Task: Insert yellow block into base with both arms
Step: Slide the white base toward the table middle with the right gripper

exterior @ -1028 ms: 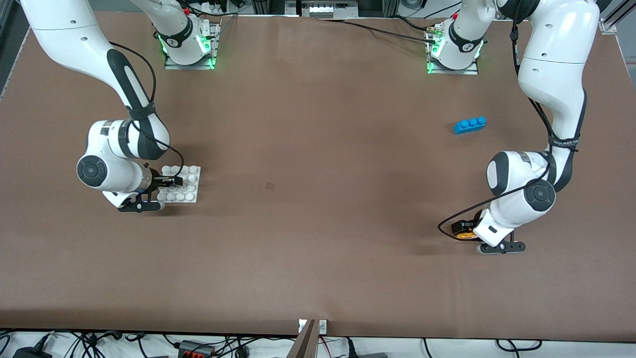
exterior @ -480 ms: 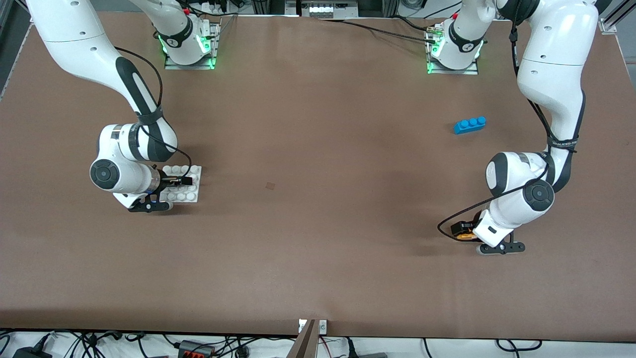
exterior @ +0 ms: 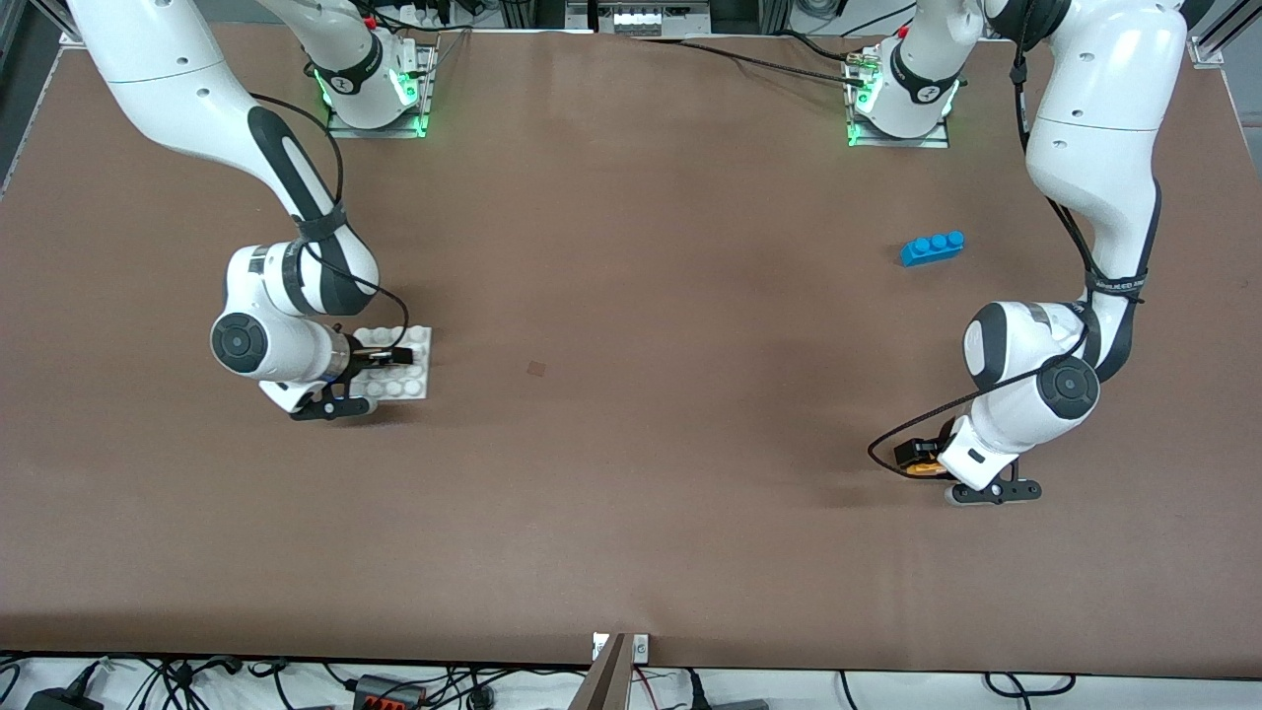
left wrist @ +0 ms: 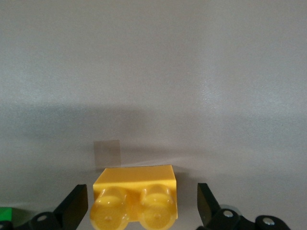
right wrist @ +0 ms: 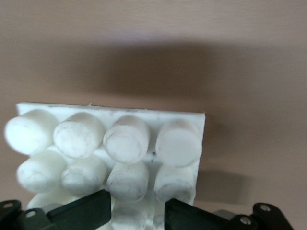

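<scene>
The white studded base (exterior: 418,383) is held by my right gripper (exterior: 387,357), whose fingers are shut across a row of its studs, toward the right arm's end of the table. In the right wrist view the base (right wrist: 120,111) is in the lower part of the frame, with the gripper (right wrist: 136,218) clamped at its edge. My left gripper (exterior: 919,461) is low at the table toward the left arm's end, open around the yellow block (exterior: 925,468). In the left wrist view the yellow block (left wrist: 136,179) lies between the spread fingers (left wrist: 76,207), with gaps on both sides.
A blue three-stud brick (exterior: 932,248) lies farther from the front camera than the left gripper. A corner of a green brick (left wrist: 5,213) shows at the edge of the left wrist view. A small dark mark (exterior: 535,368) is at mid-table.
My right arm has moved toward the table's middle, and the white base has moved with its gripper. The left arm and the yellow block have not moved.
</scene>
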`<state>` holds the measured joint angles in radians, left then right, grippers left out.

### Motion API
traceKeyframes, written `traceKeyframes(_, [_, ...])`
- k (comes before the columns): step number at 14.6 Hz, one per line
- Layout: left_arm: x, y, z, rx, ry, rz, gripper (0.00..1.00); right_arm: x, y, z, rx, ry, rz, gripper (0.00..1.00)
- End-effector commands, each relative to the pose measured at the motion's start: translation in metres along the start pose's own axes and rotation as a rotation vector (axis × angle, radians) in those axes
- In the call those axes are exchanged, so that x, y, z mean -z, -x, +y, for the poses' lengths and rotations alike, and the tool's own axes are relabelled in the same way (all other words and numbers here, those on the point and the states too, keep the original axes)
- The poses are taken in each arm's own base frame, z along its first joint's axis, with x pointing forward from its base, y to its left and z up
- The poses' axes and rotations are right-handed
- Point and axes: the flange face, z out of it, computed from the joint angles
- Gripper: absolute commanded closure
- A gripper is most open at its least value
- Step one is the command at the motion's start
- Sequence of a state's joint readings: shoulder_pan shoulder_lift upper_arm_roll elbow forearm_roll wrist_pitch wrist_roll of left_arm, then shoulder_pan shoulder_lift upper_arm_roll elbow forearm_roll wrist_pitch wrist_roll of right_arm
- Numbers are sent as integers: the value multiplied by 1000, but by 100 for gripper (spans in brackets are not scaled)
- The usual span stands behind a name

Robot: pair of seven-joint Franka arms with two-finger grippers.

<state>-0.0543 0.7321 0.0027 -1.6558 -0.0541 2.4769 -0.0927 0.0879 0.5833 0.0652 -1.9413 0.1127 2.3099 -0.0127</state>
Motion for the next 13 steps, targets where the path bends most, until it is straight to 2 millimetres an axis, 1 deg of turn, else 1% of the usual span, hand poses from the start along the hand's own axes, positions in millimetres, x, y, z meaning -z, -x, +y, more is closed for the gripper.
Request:
traceKeyframes(1, [0, -5, -2, -16, 10, 15, 0, -26, -3, -32, -12, -61, 3, 42])
traceKeyframes(3, [-2, -5, -1, -30, 10, 12, 0, -29, -4, -57, 10, -68, 36, 42])
traceKeyframes(4, [-2, -5, -1, -59, 10, 12, 4, -29, -4, -70, 16, -79, 49, 42])
traceKeyframes(5, [-1, -6, -4, -83, 9, 15, 7, -28, -6, -90, 31, -90, 62, 42])
traceKeyframes(6, [-1, -5, -4, -91, 10, 14, 10, -32, -7, -104, 44, -96, 60, 42])
traceKeyframes(8, [-1, -5, -5, -92, 9, 14, 15, -36, -13, -126, 60, -110, 73, 42])
traceKeyframes(10, [0, -6, -5, -92, 9, 15, 19, -39, -17, -153, 69, -131, 87, 42])
traceKeyframes(11, [0, -6, -5, -92, 9, 15, 20, -40, -18, -166, 41, -144, 96, 42])
traceKeyframes(13, [0, -6, -5, -92, 9, 15, 25, -47, -16, -204, 17, -147, 121, 42])
